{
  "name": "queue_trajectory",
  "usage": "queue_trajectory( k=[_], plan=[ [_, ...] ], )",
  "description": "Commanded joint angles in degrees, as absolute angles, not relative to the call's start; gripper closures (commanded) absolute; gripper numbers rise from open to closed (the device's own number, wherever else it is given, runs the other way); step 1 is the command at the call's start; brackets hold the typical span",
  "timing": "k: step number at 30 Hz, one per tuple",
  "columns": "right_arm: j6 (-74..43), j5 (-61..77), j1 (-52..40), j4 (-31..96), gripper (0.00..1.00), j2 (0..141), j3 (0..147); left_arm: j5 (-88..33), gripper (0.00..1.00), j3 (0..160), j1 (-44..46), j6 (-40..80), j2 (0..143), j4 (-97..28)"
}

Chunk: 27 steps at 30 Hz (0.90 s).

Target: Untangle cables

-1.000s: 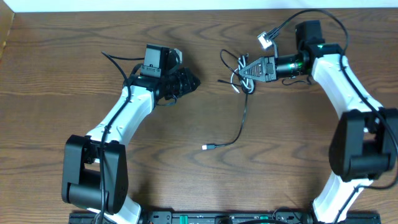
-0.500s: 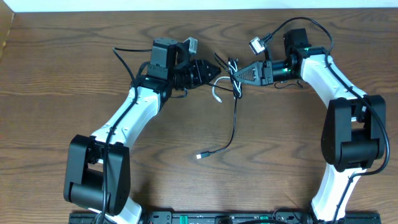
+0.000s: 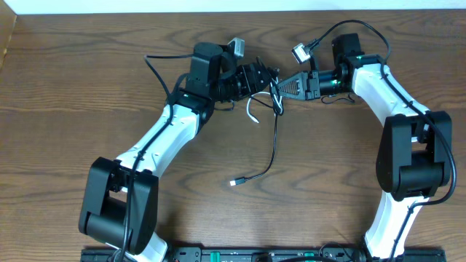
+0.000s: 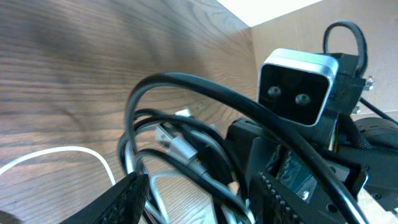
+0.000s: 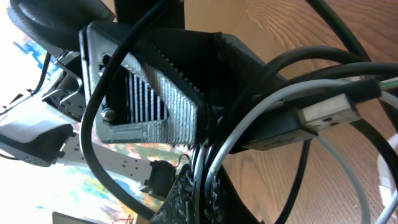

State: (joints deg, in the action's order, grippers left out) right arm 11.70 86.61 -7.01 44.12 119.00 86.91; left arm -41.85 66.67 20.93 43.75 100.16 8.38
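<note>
Left arm (image 3: 156, 138): stretched from its base toward 1 o'clock. The left gripper (image 3: 263, 76) has its jaws spread at the 9 o'clock side of the tangle.
Right arm (image 3: 378, 80): elbow bent. The right gripper (image 3: 284, 87) points toward 9 o'clock, pinching the cables (image 3: 276, 98).
Black cable (image 3: 276, 138): trails toward 6 o'clock across the table (image 3: 73, 109).
White cable (image 3: 248, 109): loops at 8 o'clock of the tangle.

Text check, all three views: nothing legible. No readable print, label, brand or number on the cables (image 3: 275, 102) or the worktop (image 3: 58, 109). The camera housing (image 4: 292, 84) at upper right of the left wrist view carries no marking that can be made out.
</note>
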Motion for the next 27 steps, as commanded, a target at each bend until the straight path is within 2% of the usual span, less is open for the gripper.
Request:
queue_trajectory(
  k=[1,7,15,17,19,23,27],
  plan=[
    [12.91,89.54,-7.22,44.21,0.99,118.96,87.2,-40.03,0.43,67.44,21.69,46.26,101.1,10.33],
    [12.91,89.54,-7.35,44.21,0.99,118.96,87.2,-37.39,0.45,67.44,22.39,49.87,101.23,10.44],
    [12.91,89.49,-8.51,44.58,0.99,118.96,87.2,-30.3,0.63,67.46,25.36,49.87,101.27,11.07],
    [12.88,88.92,-8.58,44.58,0.99,118.96,87.2,-30.3,0.72,67.44,25.54,49.82,101.27,10.98],
    [12.43,87.35,-8.56,44.6,0.99,118.96,87.2,-30.3,0.92,67.44,25.17,48.45,101.27,10.0],
    [10.68,82.91,-8.27,44.6,0.98,118.96,87.2,-30.3,0.93,67.44,23.53,45.65,101.27,7.55],
    [6.52,68.82,-7.81,44.58,0.93,118.96,87.2,-30.37,0.93,67.44,21.87,43.11,101.27,3.16]
  ],
)
